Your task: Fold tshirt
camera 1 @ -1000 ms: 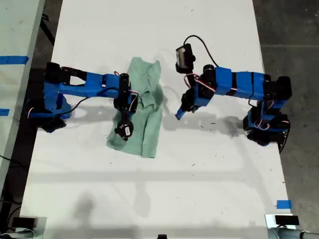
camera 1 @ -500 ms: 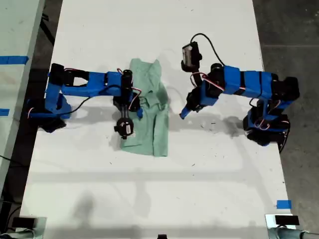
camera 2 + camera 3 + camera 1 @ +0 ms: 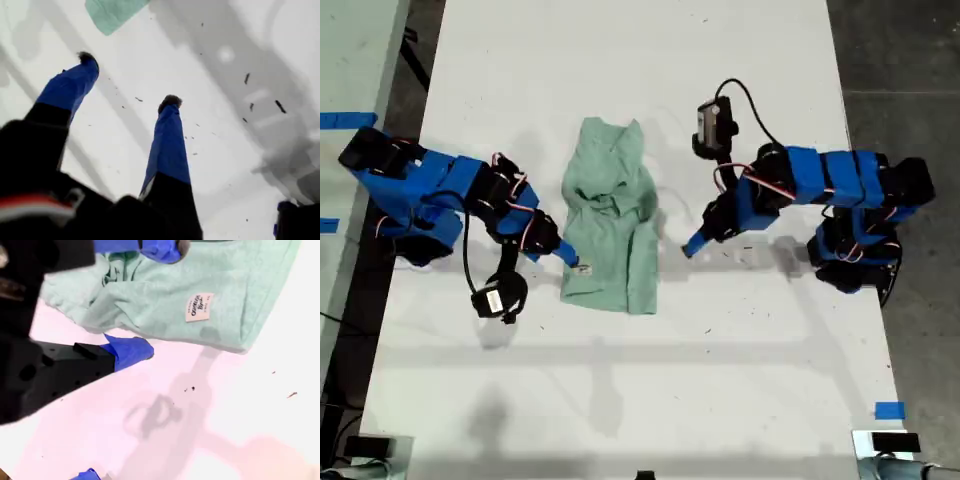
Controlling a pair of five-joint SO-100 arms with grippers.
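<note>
1. tshirt [image 3: 611,228]: pale mint-green, partly folded, lying on the white table [image 3: 620,380] between both arms; long axis runs top to bottom of the exterior view.
2. my second gripper [image 3: 570,258]: at the exterior view's left, fingertips at the tshirt's lower hem edge, nearer arm; jaws parted, one over the cloth, nothing clamped.
3. my first gripper [image 3: 687,244]: at the exterior view's right, just beside the tshirt, apart from it; jaws spread wide, empty.
4. label [image 3: 198,306]: small white sewn tag, cursive print, unreadable.
</note>
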